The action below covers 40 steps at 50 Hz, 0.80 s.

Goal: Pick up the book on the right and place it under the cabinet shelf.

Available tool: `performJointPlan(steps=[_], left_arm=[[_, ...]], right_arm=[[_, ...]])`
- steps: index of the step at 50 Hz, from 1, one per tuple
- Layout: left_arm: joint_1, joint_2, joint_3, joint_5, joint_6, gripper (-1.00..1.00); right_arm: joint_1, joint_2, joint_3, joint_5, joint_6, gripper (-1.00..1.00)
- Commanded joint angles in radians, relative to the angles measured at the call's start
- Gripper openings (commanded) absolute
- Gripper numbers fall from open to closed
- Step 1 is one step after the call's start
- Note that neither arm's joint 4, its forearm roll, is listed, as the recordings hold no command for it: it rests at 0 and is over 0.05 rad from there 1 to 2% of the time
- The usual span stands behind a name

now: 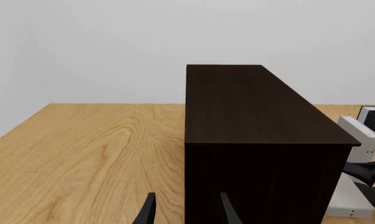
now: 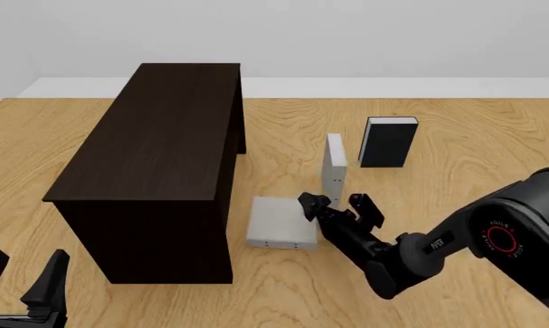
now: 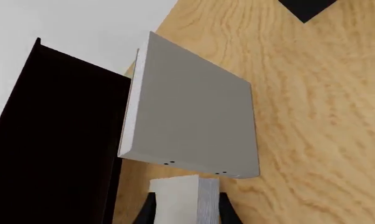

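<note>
Jaws of the right gripper (image 2: 339, 205) are spread as wide as those of the idle left gripper (image 2: 26, 263), and they straddle the 3 o'clock edge of the flat-lying thick light-grey hardcover book with white page edges (image 2: 336, 164) without visibly squeezing it. In the front view its twin stands on edge on the light wood-grain surface (image 2: 457, 137), upright, with its long axis running from 6 to 12 o'clock and its covers facing 3 and 9 o'clock. In the right wrist view the flat book's pale edge (image 3: 186, 196) fills the gap between the fingers. Just beside the twin at 8 o'clock lies this grey book (image 2: 282, 220), flat on its cover, between the standing book and the large box-shaped cabinet of very dark brown wood grain (image 2: 165, 143). A black-covered book (image 2: 388, 142) stands upright near the grey one at 2 o'clock, apart from it.
</note>
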Motion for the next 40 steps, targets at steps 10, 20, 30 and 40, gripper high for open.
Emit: performJointPlan(steps=[10, 20, 30, 40], left_arm=[[0.0, 0.0, 0.0, 0.0, 0.0, 1.0], [0.0, 0.003, 0.001, -0.002, 0.0, 1.0], [0.0, 0.003, 0.0, -0.001, 0.0, 1.0], [0.0, 0.003, 0.001, -0.002, -0.001, 1.0]], right_arm=[[-0.054, -0.08, -0.005, 0.246, -0.273, 1.0], [-0.033, -0.206, -0.026, 0.454, -0.45, 1.0], [-0.048, -0.323, -0.012, 0.584, -0.576, 1.0], [-0.079, -0.374, -0.009, 0.674, -0.676, 1.0]])
